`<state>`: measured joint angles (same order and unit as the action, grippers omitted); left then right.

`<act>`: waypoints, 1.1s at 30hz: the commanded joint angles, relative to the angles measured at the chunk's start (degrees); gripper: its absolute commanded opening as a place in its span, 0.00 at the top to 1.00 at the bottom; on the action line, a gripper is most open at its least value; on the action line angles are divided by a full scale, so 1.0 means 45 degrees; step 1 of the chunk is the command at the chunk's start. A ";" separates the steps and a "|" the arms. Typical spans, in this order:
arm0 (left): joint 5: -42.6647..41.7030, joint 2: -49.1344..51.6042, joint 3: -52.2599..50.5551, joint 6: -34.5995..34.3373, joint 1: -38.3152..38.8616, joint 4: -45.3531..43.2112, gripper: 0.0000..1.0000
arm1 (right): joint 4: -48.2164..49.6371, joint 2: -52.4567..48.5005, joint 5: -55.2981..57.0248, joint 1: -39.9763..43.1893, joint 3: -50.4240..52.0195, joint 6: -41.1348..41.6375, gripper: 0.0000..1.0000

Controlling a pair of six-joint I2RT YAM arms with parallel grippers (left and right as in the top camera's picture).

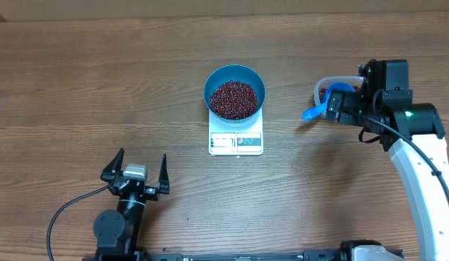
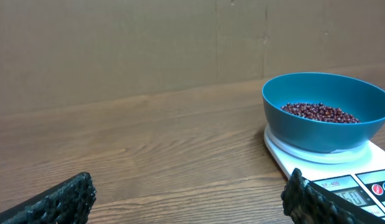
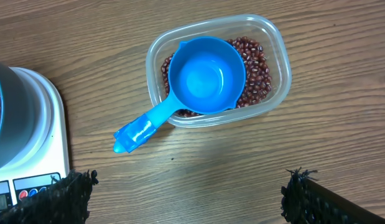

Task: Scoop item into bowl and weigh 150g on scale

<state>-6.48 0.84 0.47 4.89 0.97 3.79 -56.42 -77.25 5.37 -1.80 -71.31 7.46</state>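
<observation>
**Scoop handle just ahead of the open right gripper**

The right gripper (image 3: 186, 196) stands wide and empty. Just beyond it the scoop (image 3: 206, 76) rests in the tub (image 3: 278, 59) on beans (image 3: 257, 78). Its handle (image 3: 145, 124) slants out over the rim toward the scale (image 3: 52, 124). Farther left, the bowl (image 1: 208, 90) sits on the scale, holding beans. The left gripper (image 1: 141, 161), also wide, is well apart, so the right arm is nearer.

Overhead: tub (image 1: 320, 87) mostly hidden under right gripper (image 1: 336, 107); scale (image 1: 236, 142) display too small to read. Left wrist view: scale cut off by right and bottom edges, digits blurred, front corner behind a fingertip (image 2: 304, 200). Right wrist view: bowl (image 3: 15, 118) and scale cropped at left edge; scoop (image 3: 204, 78) covers part of the beans (image 3: 257, 68) in tub.
</observation>
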 commanded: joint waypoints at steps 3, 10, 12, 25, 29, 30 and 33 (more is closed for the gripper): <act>-0.0141 -0.0141 -0.0044 0.0209 -0.0131 0.0015 0.00 | 0.0073 0.0141 0.0073 0.0073 -0.0398 -0.0155 0.00; -0.0141 -0.0141 -0.0044 0.0209 -0.0131 0.0015 0.00 | 0.0078 0.0044 0.0073 0.0073 -0.0398 -0.0155 0.00; -0.0141 -0.0141 -0.0044 0.0209 -0.0131 0.0015 0.00 | 0.0078 0.0019 0.0073 0.0073 -0.0398 -0.0155 0.00; -0.0141 -0.0141 -0.0044 0.0209 -0.0131 0.0015 0.00 | 0.2278 0.0680 -0.0806 0.0073 0.0520 -0.0005 0.00; -0.0136 -0.0141 -0.0044 0.0209 -0.0131 0.0015 0.00 | 0.4566 0.1919 -0.1574 0.0073 0.2463 -0.0005 0.00; -0.0141 -0.0141 -0.0044 0.0209 -0.0131 0.0015 0.01 | 0.5294 0.2370 -0.1787 0.0073 0.3138 -0.0005 0.00; -0.0141 -0.0141 -0.0044 0.0209 -0.0131 0.0015 0.01 | 0.7898 0.3827 -0.2273 0.0073 0.5353 -0.0005 0.00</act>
<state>-6.48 0.84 0.47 4.91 0.97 3.77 -27.59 -66.30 -0.95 -1.80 -55.02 7.73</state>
